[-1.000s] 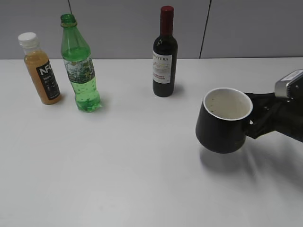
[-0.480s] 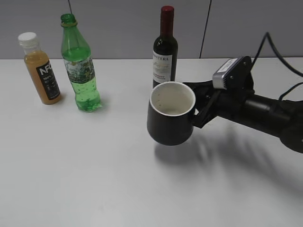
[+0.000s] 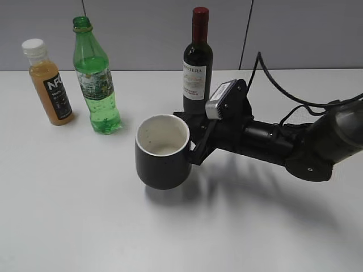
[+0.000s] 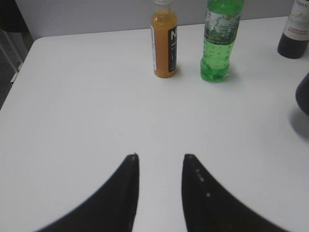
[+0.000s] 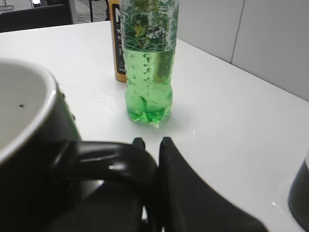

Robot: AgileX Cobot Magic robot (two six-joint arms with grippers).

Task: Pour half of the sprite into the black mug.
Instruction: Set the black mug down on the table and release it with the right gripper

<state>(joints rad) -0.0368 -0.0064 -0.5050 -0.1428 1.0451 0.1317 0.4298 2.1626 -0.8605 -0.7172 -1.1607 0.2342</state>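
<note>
Right gripper point(image 3: 195, 148) is clenching the black mug point(image 3: 163, 151) by its handle, apparently just above the table point(image 3: 85, 215). Left gripper point(image 4: 159, 166) is idling, jaws parted. The sprite point(image 3: 95, 79) is standing untouched, back left. Pouring not begun.

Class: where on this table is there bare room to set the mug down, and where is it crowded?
Free: the white table in front of the squat black mug. Crowded: the back edge, with orange juice bottle, green plastic bottle and dark wine bottle.
</note>
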